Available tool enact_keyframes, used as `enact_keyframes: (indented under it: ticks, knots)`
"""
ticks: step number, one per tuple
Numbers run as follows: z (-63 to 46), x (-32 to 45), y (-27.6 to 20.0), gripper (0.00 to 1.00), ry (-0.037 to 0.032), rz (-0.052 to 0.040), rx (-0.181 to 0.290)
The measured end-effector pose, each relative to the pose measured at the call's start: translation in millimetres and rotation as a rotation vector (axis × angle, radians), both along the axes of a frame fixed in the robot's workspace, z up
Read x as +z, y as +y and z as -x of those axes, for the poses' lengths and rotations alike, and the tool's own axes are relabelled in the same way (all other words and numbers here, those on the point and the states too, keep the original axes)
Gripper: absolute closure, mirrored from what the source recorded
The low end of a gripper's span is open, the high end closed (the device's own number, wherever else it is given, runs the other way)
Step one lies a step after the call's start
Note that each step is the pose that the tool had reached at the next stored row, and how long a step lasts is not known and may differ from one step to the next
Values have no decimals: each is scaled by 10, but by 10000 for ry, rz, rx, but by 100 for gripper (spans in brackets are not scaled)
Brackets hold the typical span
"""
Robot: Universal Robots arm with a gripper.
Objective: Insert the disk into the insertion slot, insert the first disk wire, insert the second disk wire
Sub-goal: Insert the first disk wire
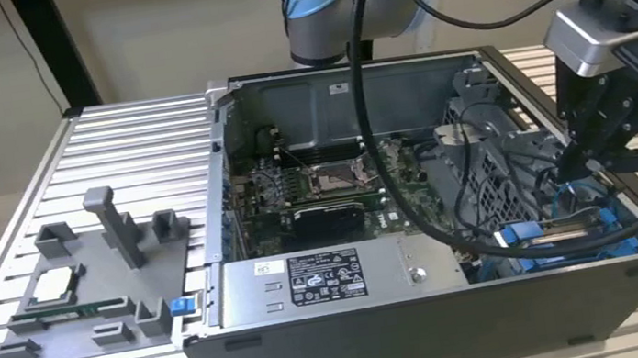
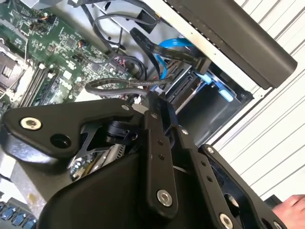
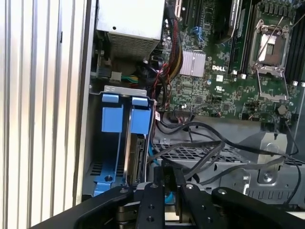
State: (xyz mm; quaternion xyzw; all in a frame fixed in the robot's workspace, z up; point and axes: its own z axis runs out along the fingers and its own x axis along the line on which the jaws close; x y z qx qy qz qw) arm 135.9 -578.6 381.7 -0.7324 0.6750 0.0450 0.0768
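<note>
The disk (image 3: 136, 157) stands edge-on in the insertion slot (image 3: 110, 138), between the slot's bright blue rails. In the exterior view the slot (image 1: 586, 241) is at the case's front corner, on the exterior view's right. My gripper (image 3: 170, 172) hangs just beside the disk's connector edge. Its black fingers (image 3: 153, 205) are close together on the end of a thin black disk wire (image 3: 200, 151), which runs back across the grey drive cage. In the second wrist view the same wire (image 2: 119, 84) loops past my gripper (image 2: 151, 99). A blue flat cable (image 2: 169, 47) with a black plug lies near the slot.
The open computer case (image 1: 436, 316) sits on a slatted aluminium table (image 1: 84, 173). The motherboard (image 3: 224, 71) and the silver power supply box (image 1: 320, 281) lie nearby, with loose black cables over the cage. A grey fixture plate (image 1: 87, 293) is on the exterior view's left. A hand (image 2: 290, 205) shows at the table edge.
</note>
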Motion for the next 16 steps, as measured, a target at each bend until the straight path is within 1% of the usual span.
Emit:
enact_keyframes:
  ticks: [1,5,14,16]
  knots:
    - [-3,-1,-21,100,3,0,0]
    - [-8,-5,-133,100,10,0,0]
    - [-8,-16,-405,100,20,0,0]
    - [-8,-19,-445,100,25,1,0]
